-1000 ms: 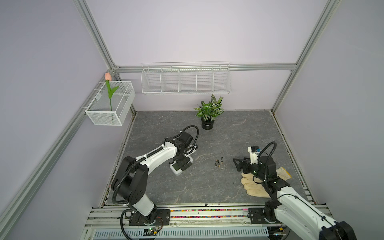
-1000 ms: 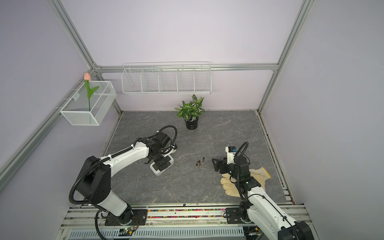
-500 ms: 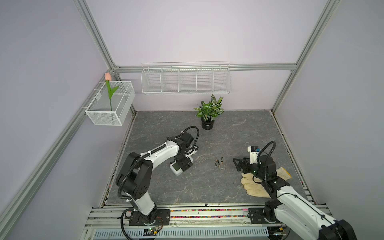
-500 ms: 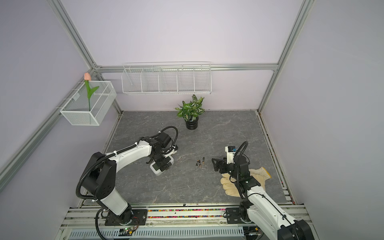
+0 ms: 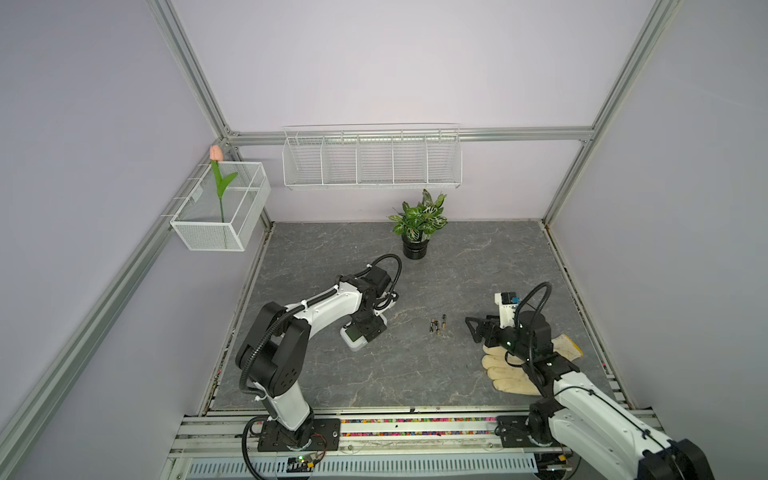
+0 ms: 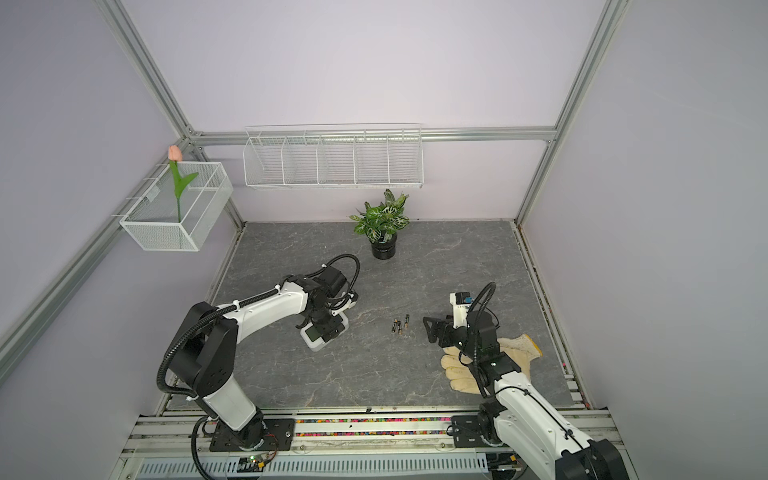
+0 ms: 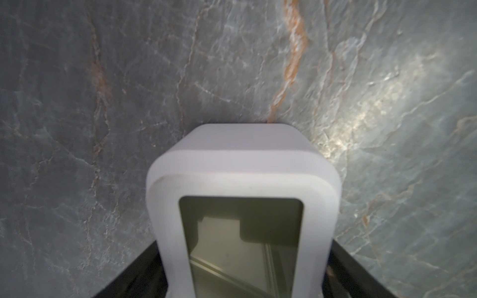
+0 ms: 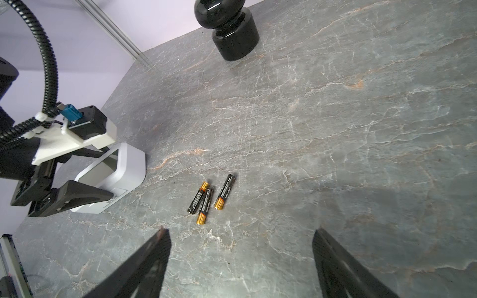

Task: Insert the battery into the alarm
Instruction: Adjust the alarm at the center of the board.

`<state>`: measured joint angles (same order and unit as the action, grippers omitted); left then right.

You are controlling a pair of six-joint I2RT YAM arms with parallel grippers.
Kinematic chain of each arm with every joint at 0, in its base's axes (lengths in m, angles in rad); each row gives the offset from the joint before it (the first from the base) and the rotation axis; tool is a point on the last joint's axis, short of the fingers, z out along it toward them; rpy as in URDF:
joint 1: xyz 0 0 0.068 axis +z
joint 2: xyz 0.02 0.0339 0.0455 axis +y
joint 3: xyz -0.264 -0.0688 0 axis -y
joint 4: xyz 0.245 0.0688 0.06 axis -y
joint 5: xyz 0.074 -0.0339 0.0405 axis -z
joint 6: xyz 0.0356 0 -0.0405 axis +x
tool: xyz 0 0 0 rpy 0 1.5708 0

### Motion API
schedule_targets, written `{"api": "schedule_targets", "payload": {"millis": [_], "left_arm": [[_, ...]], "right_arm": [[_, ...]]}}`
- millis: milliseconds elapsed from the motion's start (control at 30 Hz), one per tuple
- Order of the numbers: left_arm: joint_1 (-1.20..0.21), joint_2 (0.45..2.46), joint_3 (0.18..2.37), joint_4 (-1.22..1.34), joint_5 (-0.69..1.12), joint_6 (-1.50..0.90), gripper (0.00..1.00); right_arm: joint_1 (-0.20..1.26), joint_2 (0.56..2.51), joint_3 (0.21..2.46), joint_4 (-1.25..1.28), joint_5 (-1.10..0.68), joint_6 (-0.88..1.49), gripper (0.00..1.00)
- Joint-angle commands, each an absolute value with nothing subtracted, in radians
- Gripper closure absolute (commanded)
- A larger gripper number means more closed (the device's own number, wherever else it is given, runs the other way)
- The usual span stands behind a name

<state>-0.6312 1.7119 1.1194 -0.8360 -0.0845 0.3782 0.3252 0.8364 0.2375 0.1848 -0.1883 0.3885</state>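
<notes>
The alarm [image 5: 350,338] is a white rounded block lying face up on the grey slab, left of centre in both top views [image 6: 312,337]. Its grey screen is blank in the left wrist view [image 7: 242,160]. My left gripper [image 5: 368,330] reaches down over it with one black finger [image 7: 144,271] along each long side. Whether the fingers press on it is hidden. Three black-and-gold batteries [image 5: 436,326] [image 8: 210,198] lie loose between the arms. My right gripper [image 8: 240,231] hovers open just short of them, holding nothing.
A potted plant in a black pot [image 5: 417,237] stands at the back centre. A cream work glove [image 5: 511,376] lies under my right arm. White wire baskets [image 5: 372,160] hang on the walls, one of them holding a tulip [image 5: 216,174].
My left arm's shoulder and elbow have shifted a little to the right while its gripper stayed over the alarm, and the jaws have drawn in slightly. The right arm and batteries have not moved.
</notes>
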Motion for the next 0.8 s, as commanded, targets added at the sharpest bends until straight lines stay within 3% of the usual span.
{"api": "schedule_targets", "payload": {"millis": [0, 367, 567, 767], "left_arm": [[-0.643, 1.73, 1.141, -0.836, -0.107, 0.362, 0.18], [-0.652, 1.651, 1.155, -0.815, -0.048, 0.317, 0.22], [-0.652, 1.548, 1.156, -0.732, 0.053, 0.221, 0.22], [-0.67, 1.464, 1.094, -0.576, 0.181, 0.067, 0.24]], "right_arm": [[0.334, 0.837, 0.255, 0.21, -0.198, 0.374, 0.11], [0.336, 0.835, 0.258, 0.195, -0.184, 0.42, 0.11], [0.348, 0.854, 0.383, 0.032, -0.226, 0.528, 0.11], [0.519, 0.949, 0.512, -0.049, -0.182, 0.682, 0.11]]}}
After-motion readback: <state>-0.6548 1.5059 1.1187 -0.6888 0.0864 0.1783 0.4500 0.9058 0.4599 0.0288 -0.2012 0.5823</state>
